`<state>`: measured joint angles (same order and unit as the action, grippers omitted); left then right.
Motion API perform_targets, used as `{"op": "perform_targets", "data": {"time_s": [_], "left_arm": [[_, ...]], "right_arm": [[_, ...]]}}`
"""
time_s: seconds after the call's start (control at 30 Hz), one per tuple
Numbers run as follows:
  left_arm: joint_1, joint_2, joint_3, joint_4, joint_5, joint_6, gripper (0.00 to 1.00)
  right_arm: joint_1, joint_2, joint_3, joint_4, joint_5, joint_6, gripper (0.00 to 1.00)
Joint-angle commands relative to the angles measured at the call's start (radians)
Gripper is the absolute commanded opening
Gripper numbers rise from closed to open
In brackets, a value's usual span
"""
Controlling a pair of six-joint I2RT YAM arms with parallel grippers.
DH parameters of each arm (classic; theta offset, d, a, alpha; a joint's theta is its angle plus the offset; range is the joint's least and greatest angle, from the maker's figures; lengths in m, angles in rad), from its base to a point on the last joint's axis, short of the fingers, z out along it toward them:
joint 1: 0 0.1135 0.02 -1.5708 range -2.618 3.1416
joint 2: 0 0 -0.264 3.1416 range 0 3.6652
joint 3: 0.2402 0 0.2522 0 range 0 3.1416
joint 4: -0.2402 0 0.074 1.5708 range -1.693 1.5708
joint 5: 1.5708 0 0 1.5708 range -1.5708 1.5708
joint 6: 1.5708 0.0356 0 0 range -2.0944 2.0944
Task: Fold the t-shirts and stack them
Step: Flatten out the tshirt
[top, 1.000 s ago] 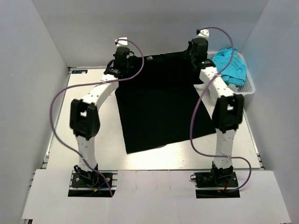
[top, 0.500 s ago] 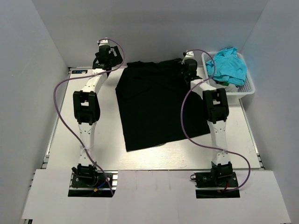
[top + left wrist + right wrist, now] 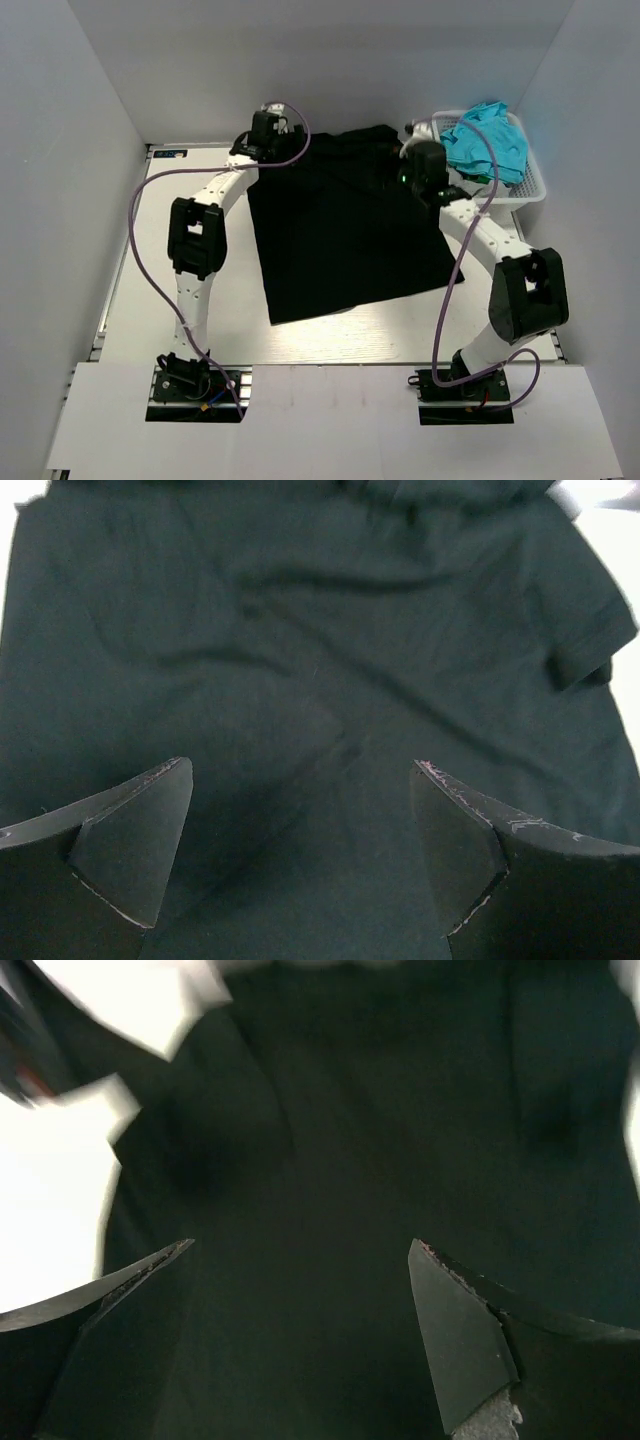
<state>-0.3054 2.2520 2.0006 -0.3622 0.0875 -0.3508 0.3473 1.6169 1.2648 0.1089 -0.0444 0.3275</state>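
Basket point(image 3: 536, 180) top-view only (wrist views: black t-shirt point(image 3: 320, 680)).

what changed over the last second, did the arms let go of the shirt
Yes. The left gripper and right gripper, shut at the black t-shirt's far edge a second ago, have opened and now hang over it holding nothing. The right arm swung its elbow out to the right. The shirt's far part lies rumpled. Its near edge, the white basket and the teal cloth stayed put.
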Motion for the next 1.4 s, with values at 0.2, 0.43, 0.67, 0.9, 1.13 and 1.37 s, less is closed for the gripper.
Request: {"op": "perform_targets", "data": {"time_s": [0.2,0.43,0.67,0.9,1.13,1.37], "left_arm": [[0.008,0.035,-0.091,-0.09,-0.071,-0.063,0.99],[0.008,-0.06,-0.393,-0.13,-0.1,-0.132,0.99],[0.008,-0.348,-0.866,-0.168,-0.135,-0.226,0.99],[-0.032,-0.777,-1.213,-0.302,-0.016,-0.416,0.99],[-0.106,-1.049,-1.289,-0.384,0.208,-0.462,0.99],[-0.126,-1.025,-0.912,-0.479,0.054,-0.314,0.99]], "right_arm": [[0.009,-0.081,-0.26,-0.282,-0.023,0.088,0.9],[0.015,-0.078,-0.366,-0.365,-0.046,0.088,0.9],[0.007,-0.012,-0.372,-0.393,-0.006,0.073,0.9],[0.007,0.249,-0.115,-0.459,0.119,0.025,0.9],[-0.01,0.555,0.312,-0.595,0.219,0.015,0.9],[-0.016,0.506,0.524,-0.629,0.265,-0.09,0.9]]}}
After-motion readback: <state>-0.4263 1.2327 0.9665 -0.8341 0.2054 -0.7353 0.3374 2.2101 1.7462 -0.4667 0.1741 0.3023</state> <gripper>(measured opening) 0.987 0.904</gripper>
